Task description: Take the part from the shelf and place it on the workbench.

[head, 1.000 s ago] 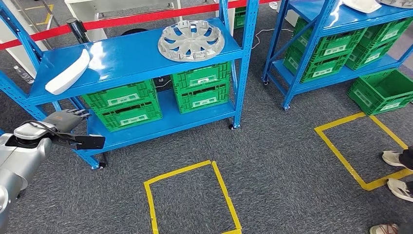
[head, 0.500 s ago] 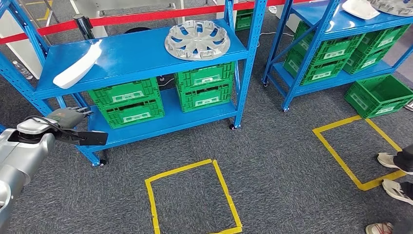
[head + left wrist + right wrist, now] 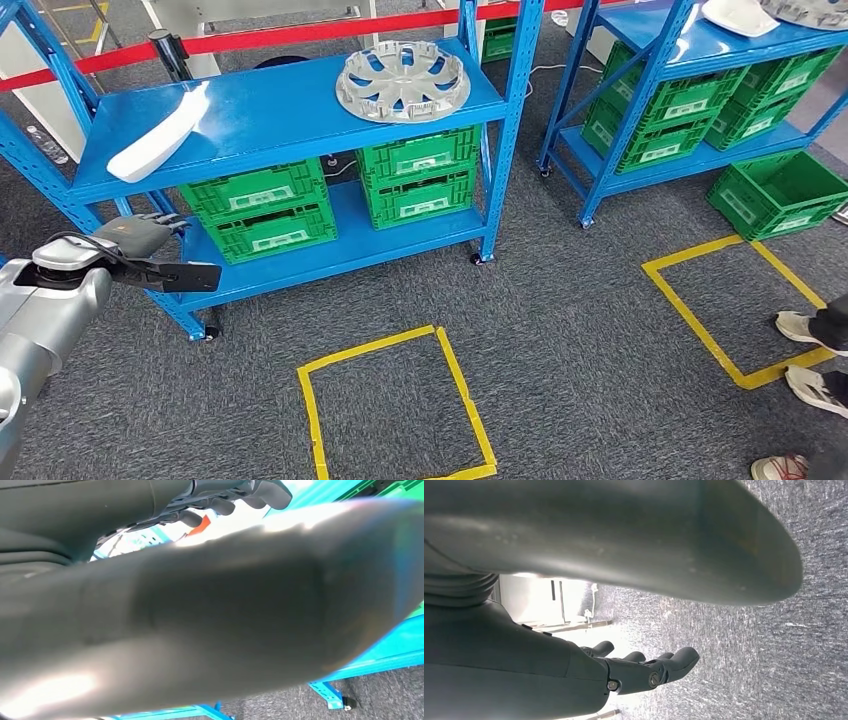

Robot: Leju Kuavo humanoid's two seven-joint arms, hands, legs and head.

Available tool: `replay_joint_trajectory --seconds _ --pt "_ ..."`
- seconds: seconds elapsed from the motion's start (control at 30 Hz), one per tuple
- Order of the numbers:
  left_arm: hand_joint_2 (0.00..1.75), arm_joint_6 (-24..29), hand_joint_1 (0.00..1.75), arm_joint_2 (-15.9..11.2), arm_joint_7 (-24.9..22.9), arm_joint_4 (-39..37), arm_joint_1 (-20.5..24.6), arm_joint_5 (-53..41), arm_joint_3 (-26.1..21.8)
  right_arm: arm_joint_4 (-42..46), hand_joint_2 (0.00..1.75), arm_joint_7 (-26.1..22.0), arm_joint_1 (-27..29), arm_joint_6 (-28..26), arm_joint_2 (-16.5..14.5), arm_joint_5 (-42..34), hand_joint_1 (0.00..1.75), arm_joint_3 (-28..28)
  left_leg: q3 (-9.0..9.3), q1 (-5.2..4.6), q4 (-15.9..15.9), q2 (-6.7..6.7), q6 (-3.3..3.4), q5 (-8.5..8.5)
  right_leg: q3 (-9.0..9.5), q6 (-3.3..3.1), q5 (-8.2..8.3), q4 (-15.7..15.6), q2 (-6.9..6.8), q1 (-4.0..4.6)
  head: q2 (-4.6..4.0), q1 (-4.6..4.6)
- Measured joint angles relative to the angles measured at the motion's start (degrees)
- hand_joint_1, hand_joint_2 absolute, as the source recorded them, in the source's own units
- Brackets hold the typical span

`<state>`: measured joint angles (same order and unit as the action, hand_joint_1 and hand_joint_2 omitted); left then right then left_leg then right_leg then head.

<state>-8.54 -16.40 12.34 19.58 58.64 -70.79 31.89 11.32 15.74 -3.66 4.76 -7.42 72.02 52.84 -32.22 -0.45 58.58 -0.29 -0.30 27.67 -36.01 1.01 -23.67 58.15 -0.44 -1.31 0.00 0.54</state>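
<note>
Two parts lie on the top board of the near blue shelf (image 3: 270, 115): a long white curved panel (image 3: 155, 135) at its left end and a round silver wheel cover (image 3: 403, 80) at its right end. My left hand (image 3: 140, 238) is raised in front of the shelf's left front post, below the white panel and apart from it, and it holds nothing. Its dark fingers (image 3: 240, 495) stretch out past the thick thumb (image 3: 210, 615) in the left wrist view. My right hand (image 3: 644, 672) hangs over grey carpet with its fingers apart and nothing in it.
Green crates (image 3: 265, 210) fill the shelf's lower level. A second blue shelf (image 3: 690, 60) with more crates stands at the right. Two yellow tape squares (image 3: 385, 400) (image 3: 740, 300) mark the carpet. A person's shoes (image 3: 810, 325) are at the right edge. A red barrier tape (image 3: 300, 30) runs behind.
The whole picture has shifted slightly, so the camera moved. My left hand stays in front of the shelf's left post, still holding nothing.
</note>
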Motion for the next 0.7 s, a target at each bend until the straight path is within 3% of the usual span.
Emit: replay_joint_trajectory --seconds 0.1,0.17,0.27,0.3,0.33,0.37,0.43,0.5,0.63,0.7 --pt "0.0 0.15 0.0 -0.03 -0.14 0.02 0.16 -0.01 0.01 0.0 0.0 0.0 -0.01 0.01 -0.03 0.04 0.0 0.01 -0.1 0.0 -0.26 -0.01 0.55 -0.38 -0.09 0.49 0.22 -0.13 -0.01 -0.14 -0.01 -0.01" --pt "0.0 0.28 0.0 -0.02 -0.24 0.04 0.33 -0.02 0.02 0.0 0.0 0.0 0.0 0.01 -0.03 0.11 0.0 0.04 0.0 0.26 -0.95 0.08 1.14 -1.01 -0.72 0.81 -0.89 1.14 0.08 -0.14 -0.01 -0.07" --pt "0.0 0.39 0.0 0.03 -0.34 -0.05 0.49 -0.07 0.02 0.0 0.0 -0.05 0.07 0.0 -0.03 0.17 0.0 0.31 -0.34 0.34 -1.17 0.21 1.59 -1.47 -4.74 1.01 -6.28 10.43 0.25 -0.09 0.0 -0.21" --pt "0.0 0.41 0.0 0.04 -0.34 -0.14 0.49 -0.09 0.02 0.0 0.0 -0.07 0.14 0.0 -0.02 0.2 0.0 0.42 -0.54 0.32 -1.04 0.22 1.62 -1.48 -6.05 1.04 -7.55 13.58 0.27 -0.1 0.0 -0.21" --pt "0.0 0.43 0.0 0.05 -0.36 -0.23 0.47 -0.12 0.02 0.0 0.0 -0.07 0.21 0.0 -0.02 0.24 0.0 0.51 -0.74 0.32 -0.86 0.21 1.58 -1.47 -6.55 1.05 -7.81 15.05 0.28 -0.12 0.0 -0.22" --pt "0.0 0.45 0.0 0.07 -0.41 -0.28 0.45 -0.14 0.02 0.0 0.0 -0.07 0.25 0.0 -0.01 0.29 0.0 0.57 -0.94 0.37 -0.61 0.18 1.49 -1.41 -6.03 1.03 -7.11 14.44 0.28 -0.16 0.0 -0.22" --pt "0.0 0.48 0.0 0.08 -0.61 -0.3 0.43 -0.16 0.02 0.0 0.0 -0.08 0.18 0.0 0.01 0.44 0.0 0.65 -1.3 0.53 0.11 0.13 0.97 -1.12 -2.45 0.93 -4.51 8.18 0.26 -0.26 0.0 -0.23" --pt "0.0 0.62 0.0 -0.05 -0.9 -0.27 0.48 -0.18 0.02 0.0 0.0 -0.27 -0.01 0.01 0.03 0.58 0.0 0.7 -1.64 0.44 0.81 0.09 0.05 -0.72 0.28 0.44 -3.22 3.0 0.4 -0.16 0.0 -0.17" --pt "0.0 1.1 0.0 -0.24 -1.24 -0.21 0.48 -0.16 0.03 0.0 0.0 -0.66 -0.09 0.01 0.02 0.72 0.0 0.79 -1.83 0.44 0.9 0.03 -1.43 -0.45 0.5 -1.19 -3.11 2.21 0.57 -0.02 0.0 -0.09" --pt "0.0 1.19 0.0 -0.44 -1.32 -0.22 0.49 -0.15 0.04 0.0 0.0 -0.66 -0.13 0.02 -0.01 0.74 0.0 0.79 -3.21 0.6 3.86 0.04 -2.04 1.5 0.57 -1.9 -2.94 1.97 0.52 -0.2 0.0 0.05"
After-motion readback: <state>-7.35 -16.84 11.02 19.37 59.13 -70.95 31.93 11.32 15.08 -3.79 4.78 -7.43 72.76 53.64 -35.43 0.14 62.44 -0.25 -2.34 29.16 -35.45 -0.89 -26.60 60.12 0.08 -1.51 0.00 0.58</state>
